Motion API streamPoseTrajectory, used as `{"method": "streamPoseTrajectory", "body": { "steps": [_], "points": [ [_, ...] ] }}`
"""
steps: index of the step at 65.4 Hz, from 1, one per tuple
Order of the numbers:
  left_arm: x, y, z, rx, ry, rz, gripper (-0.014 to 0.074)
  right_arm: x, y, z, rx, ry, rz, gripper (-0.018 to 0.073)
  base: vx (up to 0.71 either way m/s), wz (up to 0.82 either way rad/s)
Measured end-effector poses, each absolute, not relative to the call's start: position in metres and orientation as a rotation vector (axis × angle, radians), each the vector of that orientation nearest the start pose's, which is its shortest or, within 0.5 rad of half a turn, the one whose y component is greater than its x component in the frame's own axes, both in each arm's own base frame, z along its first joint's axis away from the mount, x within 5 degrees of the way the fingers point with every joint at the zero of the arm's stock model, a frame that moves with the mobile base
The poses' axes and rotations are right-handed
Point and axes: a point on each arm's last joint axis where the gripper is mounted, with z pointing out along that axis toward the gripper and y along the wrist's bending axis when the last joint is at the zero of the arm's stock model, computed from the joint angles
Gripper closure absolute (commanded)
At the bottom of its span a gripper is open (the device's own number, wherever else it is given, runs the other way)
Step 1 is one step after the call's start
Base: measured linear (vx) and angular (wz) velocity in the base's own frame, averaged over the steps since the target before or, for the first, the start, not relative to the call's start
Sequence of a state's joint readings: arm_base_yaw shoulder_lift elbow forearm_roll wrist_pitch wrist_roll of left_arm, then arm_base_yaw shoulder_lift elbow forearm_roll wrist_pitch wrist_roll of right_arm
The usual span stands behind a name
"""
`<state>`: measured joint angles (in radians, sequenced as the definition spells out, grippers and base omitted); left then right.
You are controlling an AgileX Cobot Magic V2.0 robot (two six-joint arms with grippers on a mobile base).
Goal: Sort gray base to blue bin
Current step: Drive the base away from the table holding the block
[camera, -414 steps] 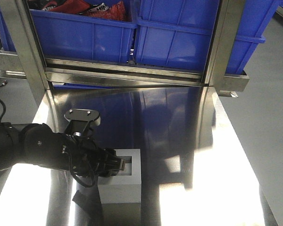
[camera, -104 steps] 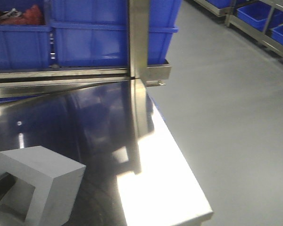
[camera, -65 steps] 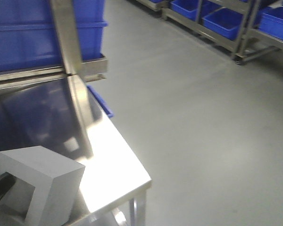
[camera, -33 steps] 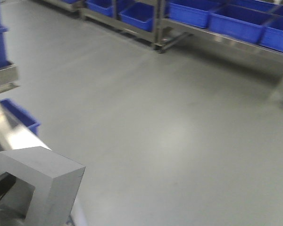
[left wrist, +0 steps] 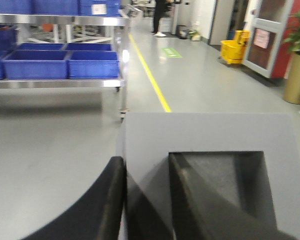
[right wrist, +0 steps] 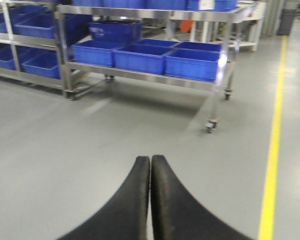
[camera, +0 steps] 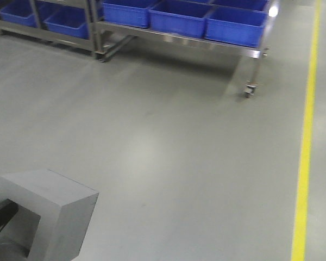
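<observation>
Well apart: gray base in the left end effector, blue bins across the floor

Pinched by the left end effector point(left wrist: 146, 160), the gray base point(left wrist: 205, 132) hangs over bare floor point(camera: 168, 152). One jaw sits outside a wall of the block and the other down in its square recess, so the grip is on that wall. In the front view the block fills the lower left corner of the frame. The right end effector point(right wrist: 150, 161) carries nothing, and its jaws are pressed together.

What the coming move turns on is the gap to the bins. A row of them stands on the lower shelf of a wheeled steel rack point(camera: 228, 49), well apart from the block across open floor. From the left wrist the row lies ahead and to the left. The nearest blue bin point(left wrist: 92, 62) is the end one, beside the rack's leg and near the yellow line point(left wrist: 152, 80). Which bin of the row is meant I cannot tell. The row runs crosswise to the view.

As I judge it, the left arm, being the loaded one, must bring the block over a rim before letting go. No reach looks likely to cover the gap from here, so the robot would have to drive closer first
</observation>
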<state>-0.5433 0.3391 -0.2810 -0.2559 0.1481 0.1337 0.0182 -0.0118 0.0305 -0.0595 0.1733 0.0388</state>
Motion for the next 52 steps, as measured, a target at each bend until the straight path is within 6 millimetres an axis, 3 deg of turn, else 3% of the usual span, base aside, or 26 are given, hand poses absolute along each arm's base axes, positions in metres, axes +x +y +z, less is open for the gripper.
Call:
{"method": "streamPoseTrajectory", "body": {
  "steps": [52],
  "points": [
    [0.0726,-0.0478,0.2722,0.388,1.668,-0.527,0.0602,0.0563,0.0001,0.1878,-0.024,1.675,-0.01,0.0568,0.08,-0.45]
  ]
}}
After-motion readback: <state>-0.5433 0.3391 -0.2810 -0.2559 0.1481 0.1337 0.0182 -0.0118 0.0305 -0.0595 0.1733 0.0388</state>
